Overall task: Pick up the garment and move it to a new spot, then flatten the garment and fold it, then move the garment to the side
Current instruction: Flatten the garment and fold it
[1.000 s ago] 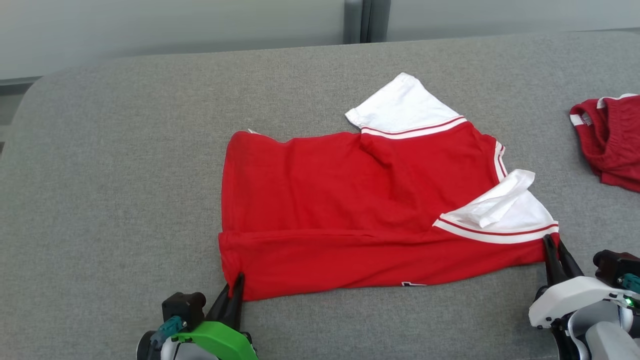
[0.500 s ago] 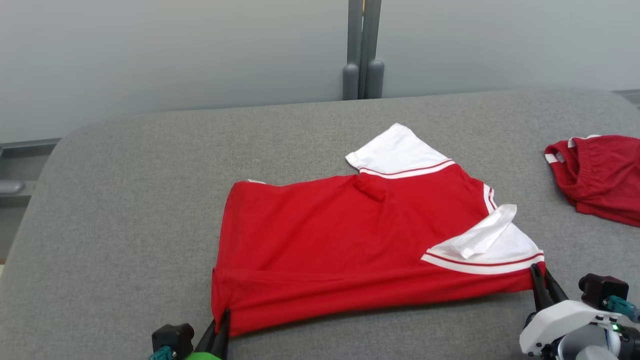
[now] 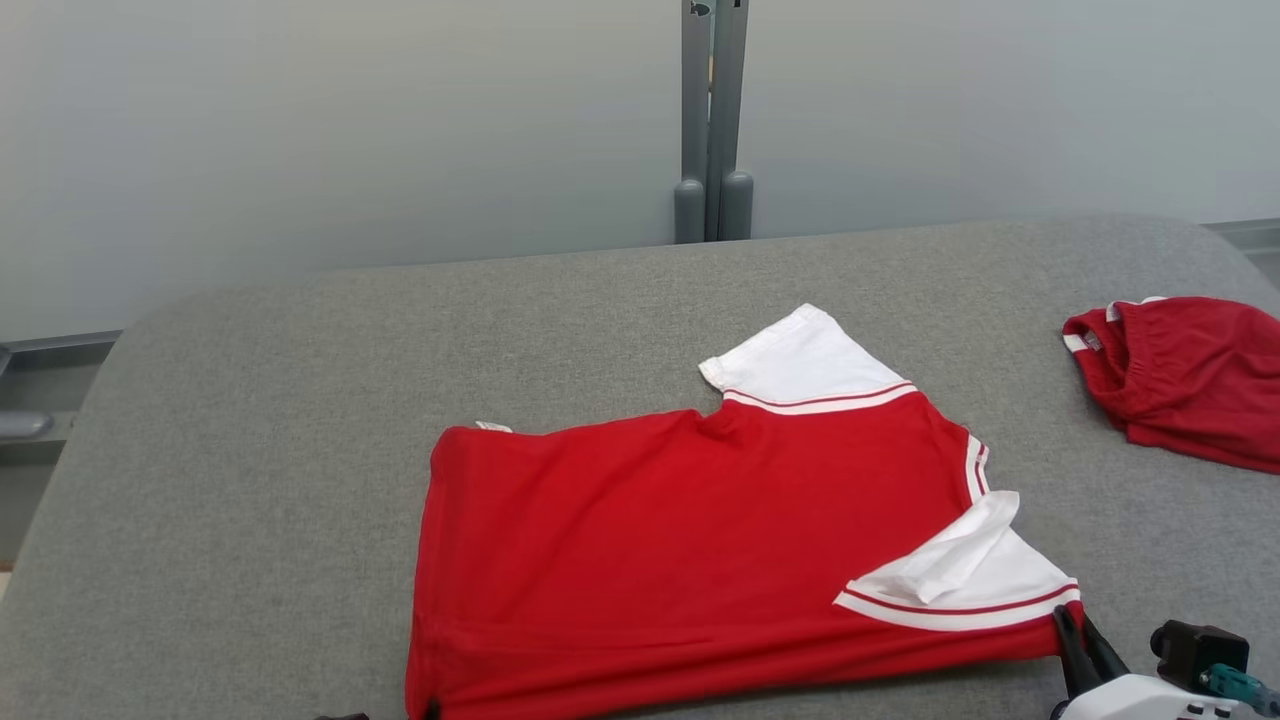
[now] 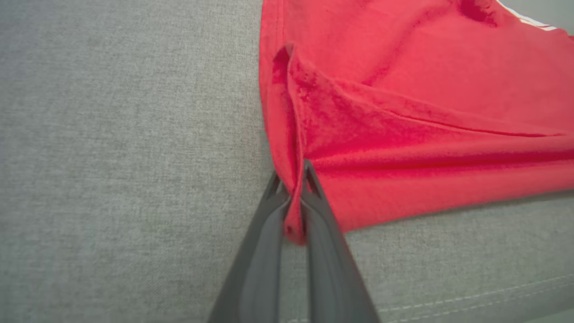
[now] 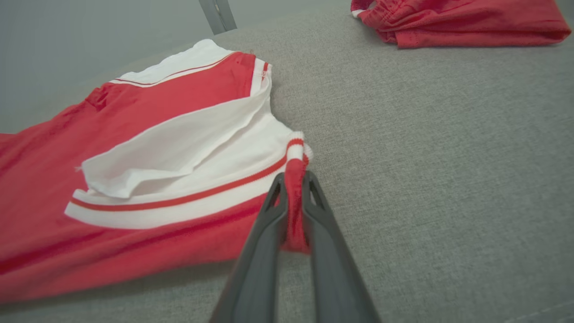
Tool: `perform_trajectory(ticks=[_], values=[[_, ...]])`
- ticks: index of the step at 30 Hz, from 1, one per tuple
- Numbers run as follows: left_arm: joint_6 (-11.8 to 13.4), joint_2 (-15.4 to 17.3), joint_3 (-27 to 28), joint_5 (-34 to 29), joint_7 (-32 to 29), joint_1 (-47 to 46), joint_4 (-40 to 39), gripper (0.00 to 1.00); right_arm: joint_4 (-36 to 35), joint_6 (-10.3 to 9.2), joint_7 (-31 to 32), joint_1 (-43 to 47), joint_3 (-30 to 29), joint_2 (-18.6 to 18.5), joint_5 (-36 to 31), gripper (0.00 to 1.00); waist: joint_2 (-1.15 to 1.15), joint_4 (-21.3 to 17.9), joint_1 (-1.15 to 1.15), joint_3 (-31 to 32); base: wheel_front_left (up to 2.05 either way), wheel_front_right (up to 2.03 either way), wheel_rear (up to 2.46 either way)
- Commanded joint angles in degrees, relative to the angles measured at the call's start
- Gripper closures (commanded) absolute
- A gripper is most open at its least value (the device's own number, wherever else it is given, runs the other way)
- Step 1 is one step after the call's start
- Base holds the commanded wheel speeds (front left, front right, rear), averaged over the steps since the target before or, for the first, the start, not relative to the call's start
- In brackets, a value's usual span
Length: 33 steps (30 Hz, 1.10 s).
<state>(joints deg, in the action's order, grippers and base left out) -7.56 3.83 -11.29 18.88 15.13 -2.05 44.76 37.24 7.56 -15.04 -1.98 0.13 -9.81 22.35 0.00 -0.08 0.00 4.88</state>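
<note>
The garment (image 3: 690, 550) is a red T-shirt with white sleeves and red-white trim, spread on the grey padded surface (image 3: 300, 400). Its near edge is pulled taut between both grippers. My left gripper (image 4: 292, 177) is shut on the shirt's (image 4: 403, 112) lower left hem corner, red cloth pinched between the two dark fingers. My right gripper (image 5: 293, 179) is shut on the shoulder edge of the shirt (image 5: 148, 148) beside the near white sleeve. In the head view the right gripper (image 3: 1072, 630) sits at the lower right, by the sleeve's striped band.
A second red garment (image 3: 1180, 380), folded, lies at the right of the surface, also seen as a red bundle (image 5: 457, 22) in the right wrist view. A grey post (image 3: 710, 120) stands behind the far edge against a pale wall.
The head camera has tilted up, so more wall shows. Both grippers have drawn the shirt's near edge toward me; the near strip is still doubled over, and the bump by the far sleeve has flattened somewhat.
</note>
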Motion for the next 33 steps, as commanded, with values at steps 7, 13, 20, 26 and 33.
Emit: perform_trajectory(ticks=[7, 13, 20, 26, 33], values=[[2.0, -0.1, 2.1, -2.8, -0.1, -0.7, -0.5, 0.00, -0.8, -0.12, -0.1, -0.3, -3.4, -0.9, -2.9, 0.00, 0.00, 0.3, 0.00, -1.5, 0.00, 0.00, 0.00], [2.5, -0.4, 3.0, -4.9, -0.1, 0.2, -3.2, 0.00, -5.5, -0.12, -0.1, 0.7, -3.4, 0.2, -4.5, 0.00, 0.00, 0.8, 0.00, -2.1, 0.00, 0.00, 0.00], [2.3, -0.7, 4.2, -7.1, -0.1, 1.2, -6.9, 0.00, -10.9, -0.12, -0.1, 2.9, 6.7, 0.9, -1.9, 0.00, 0.00, 1.4, 0.00, -2.5, 0.00, 0.00, 0.00], [2.0, -0.8, 4.6, -7.8, -0.1, 1.6, -8.2, 0.00, -11.8, -0.12, -0.1, 3.0, 15.6, -0.5, 1.3, 0.00, 0.00, 2.3, 0.00, -2.9, 0.00, 0.00, 0.00], [1.8, -0.9, 3.3, -6.5, -0.1, 2.0, -8.8, 0.00, -9.9, -0.12, -0.1, 0.7, 18.8, -0.7, 2.2, 0.53, 0.00, 4.2, 0.00, -3.6, 0.00, 0.00, 0.00]])
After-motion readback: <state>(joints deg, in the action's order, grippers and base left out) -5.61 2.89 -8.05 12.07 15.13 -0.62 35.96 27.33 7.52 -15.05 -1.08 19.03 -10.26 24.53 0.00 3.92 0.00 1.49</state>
